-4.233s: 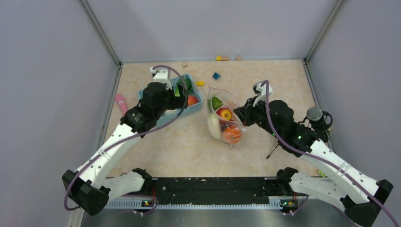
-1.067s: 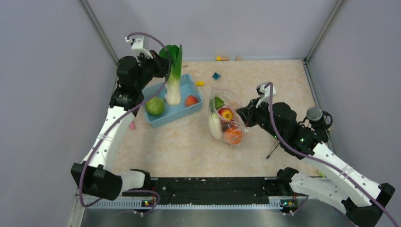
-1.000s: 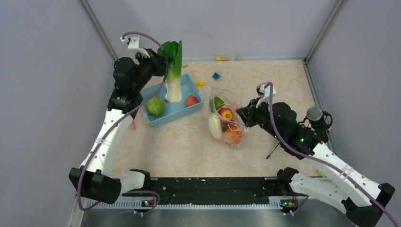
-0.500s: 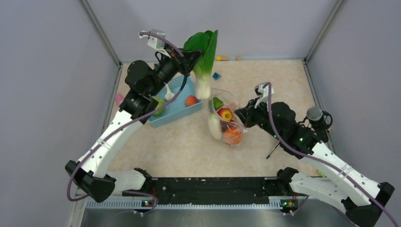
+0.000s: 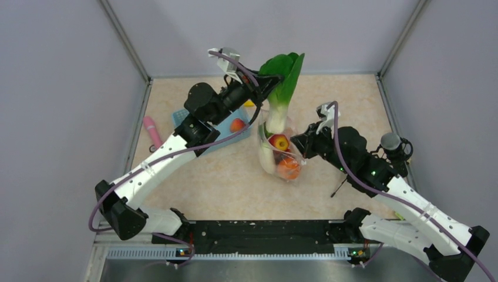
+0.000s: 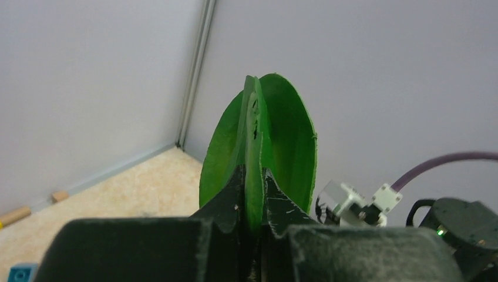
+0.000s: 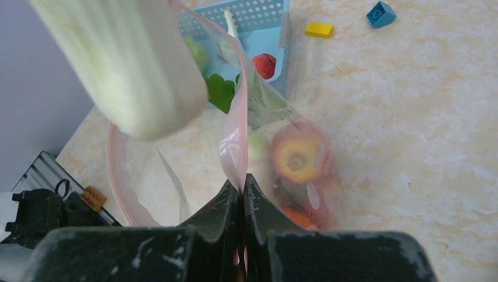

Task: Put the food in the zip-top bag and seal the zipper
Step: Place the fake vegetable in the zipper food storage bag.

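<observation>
My left gripper (image 5: 268, 81) (image 6: 252, 179) is shut on the green leaves of a leafy vegetable (image 5: 283, 82) (image 6: 286, 138) with a white stalk. The stalk (image 7: 126, 67) hangs upright over the mouth of the clear zip-top bag (image 5: 281, 154). My right gripper (image 5: 300, 141) (image 7: 241, 187) is shut on the pale pink zipper (image 7: 235, 132), holding the mouth up and open. Inside the bag lie a red-yellow fruit (image 5: 280, 141) (image 7: 298, 157), an orange one (image 5: 288, 167) and a white radish (image 5: 266, 157).
The light blue basket (image 5: 243, 133) (image 7: 258, 16) sits left of the bag, largely under my left arm, with a red fruit (image 5: 237, 124) (image 7: 265, 64) in it. A pink stick toy (image 5: 151, 130) lies at the left wall. Yellow (image 7: 319, 29) and blue (image 7: 381, 13) blocks lie behind.
My left arm has swung right, carrying the leafy vegetable from above the basket to above the bag's mouth. The right arm and the bag have stayed put.
</observation>
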You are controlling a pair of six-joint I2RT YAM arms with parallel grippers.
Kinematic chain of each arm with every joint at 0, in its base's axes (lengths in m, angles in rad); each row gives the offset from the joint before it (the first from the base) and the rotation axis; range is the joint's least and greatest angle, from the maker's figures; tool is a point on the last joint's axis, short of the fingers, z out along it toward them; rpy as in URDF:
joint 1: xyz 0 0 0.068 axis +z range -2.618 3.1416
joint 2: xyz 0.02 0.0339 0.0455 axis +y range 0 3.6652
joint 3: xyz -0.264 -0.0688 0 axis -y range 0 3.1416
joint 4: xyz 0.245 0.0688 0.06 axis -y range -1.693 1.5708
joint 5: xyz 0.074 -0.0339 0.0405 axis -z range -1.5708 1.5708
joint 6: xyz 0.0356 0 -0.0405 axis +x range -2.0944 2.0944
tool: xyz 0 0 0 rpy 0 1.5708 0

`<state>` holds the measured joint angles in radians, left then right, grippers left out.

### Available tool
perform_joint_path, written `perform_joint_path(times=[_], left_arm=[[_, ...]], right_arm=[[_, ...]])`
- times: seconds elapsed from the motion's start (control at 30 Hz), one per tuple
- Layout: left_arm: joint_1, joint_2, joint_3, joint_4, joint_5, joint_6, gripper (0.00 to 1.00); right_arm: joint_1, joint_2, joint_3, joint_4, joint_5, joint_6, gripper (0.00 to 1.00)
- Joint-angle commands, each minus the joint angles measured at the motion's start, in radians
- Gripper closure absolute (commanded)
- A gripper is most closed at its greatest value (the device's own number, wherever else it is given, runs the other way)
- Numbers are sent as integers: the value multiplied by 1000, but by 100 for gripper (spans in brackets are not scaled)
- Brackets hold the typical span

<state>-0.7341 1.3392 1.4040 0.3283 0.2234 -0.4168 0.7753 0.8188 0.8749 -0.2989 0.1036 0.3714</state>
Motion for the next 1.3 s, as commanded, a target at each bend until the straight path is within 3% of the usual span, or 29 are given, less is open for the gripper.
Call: perform_joint_path(times=[0.0, 0.3, 0.53, 0.63, 0.9, 1.13, 1.2, 1.27], left_arm=[[-37, -37, -115, 184, -63, -7, 100], [-119, -57, -264, 261, -205, 15, 100], [-243, -111, -342, 238, -471, -9, 100], [-271, -114, -380, 257, -521, -10, 100], [-358, -113, -427, 253, -707, -33, 100], [-434, -66, -369, 113, -848, -100, 100], [-455, -67, -374, 105, -878, -109, 94], [-471, -66, -379, 104, -896, -96, 75]], right_arm=[[-10, -27, 1, 60, 4, 33, 100], [-10, -53, -8, 107, 23, 107, 100], [-10, -67, -33, 164, 120, 188, 100], [-10, -73, -48, 195, 134, 214, 100], [-10, -112, -100, 263, 205, 267, 100], [-10, -130, -115, 274, 237, 283, 100], [-11, -136, -120, 278, 252, 288, 100], [-10, -141, -125, 282, 258, 289, 100]])
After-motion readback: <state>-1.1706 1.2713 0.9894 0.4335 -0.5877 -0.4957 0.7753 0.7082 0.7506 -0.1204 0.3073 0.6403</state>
